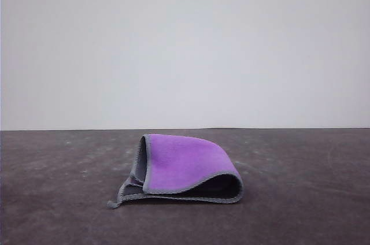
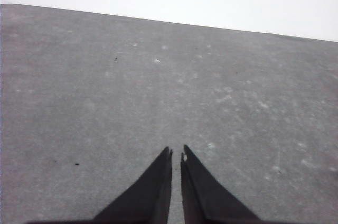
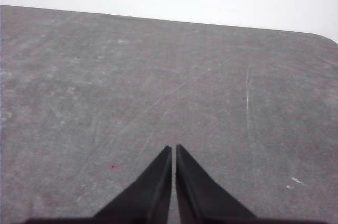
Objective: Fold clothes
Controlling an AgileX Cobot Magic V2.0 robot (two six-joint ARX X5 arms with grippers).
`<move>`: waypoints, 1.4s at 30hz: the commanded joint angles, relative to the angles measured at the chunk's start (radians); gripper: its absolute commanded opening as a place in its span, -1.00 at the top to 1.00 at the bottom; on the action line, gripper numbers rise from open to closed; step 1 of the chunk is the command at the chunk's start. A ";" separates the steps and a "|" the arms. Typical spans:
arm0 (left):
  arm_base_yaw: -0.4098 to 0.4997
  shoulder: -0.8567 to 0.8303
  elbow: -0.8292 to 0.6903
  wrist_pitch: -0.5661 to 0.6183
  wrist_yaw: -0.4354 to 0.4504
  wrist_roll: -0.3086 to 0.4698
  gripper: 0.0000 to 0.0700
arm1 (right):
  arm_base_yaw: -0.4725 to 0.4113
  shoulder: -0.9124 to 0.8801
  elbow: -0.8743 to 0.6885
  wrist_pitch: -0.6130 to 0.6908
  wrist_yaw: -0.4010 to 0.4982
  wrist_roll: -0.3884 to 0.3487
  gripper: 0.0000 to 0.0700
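The clothes (image 1: 182,167) are one small cloth lying folded over on the dark table in the front view, near the middle. Its purple face is up, a dark grey inner face shows at the open right end, and light grey stitched edging runs round it. In the left wrist view my left gripper (image 2: 176,152) hovers over bare table, its two black fingers nearly together with nothing between them. In the right wrist view my right gripper (image 3: 174,147) is likewise shut and empty above bare table.
The dark grey table (image 1: 300,210) is scuffed and speckled, and a plain white wall stands behind its far edge. In the right wrist view the table's rounded far corner (image 3: 325,36) shows.
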 commanded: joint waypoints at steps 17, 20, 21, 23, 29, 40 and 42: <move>-0.002 0.000 -0.019 -0.006 -0.003 -0.001 0.95 | 0.000 -0.001 -0.004 0.012 0.000 0.011 0.97; -0.002 0.000 -0.019 -0.006 -0.003 -0.001 0.95 | 0.000 -0.001 -0.004 0.012 0.000 0.011 0.97; -0.002 0.000 -0.019 -0.006 -0.003 -0.001 0.95 | 0.000 -0.001 -0.004 0.012 0.000 0.011 0.97; -0.002 0.000 -0.019 -0.006 -0.003 -0.001 0.95 | 0.000 -0.001 -0.004 0.012 0.000 0.011 0.97; -0.002 0.000 -0.019 -0.006 -0.003 -0.001 0.95 | 0.000 -0.001 -0.004 0.012 0.000 0.011 0.97; -0.002 0.000 -0.019 -0.006 -0.003 -0.001 0.95 | 0.000 -0.001 -0.004 0.012 0.000 0.011 0.97; -0.002 0.000 -0.019 -0.006 -0.003 -0.001 0.95 | 0.000 -0.001 -0.004 0.012 0.000 0.011 0.97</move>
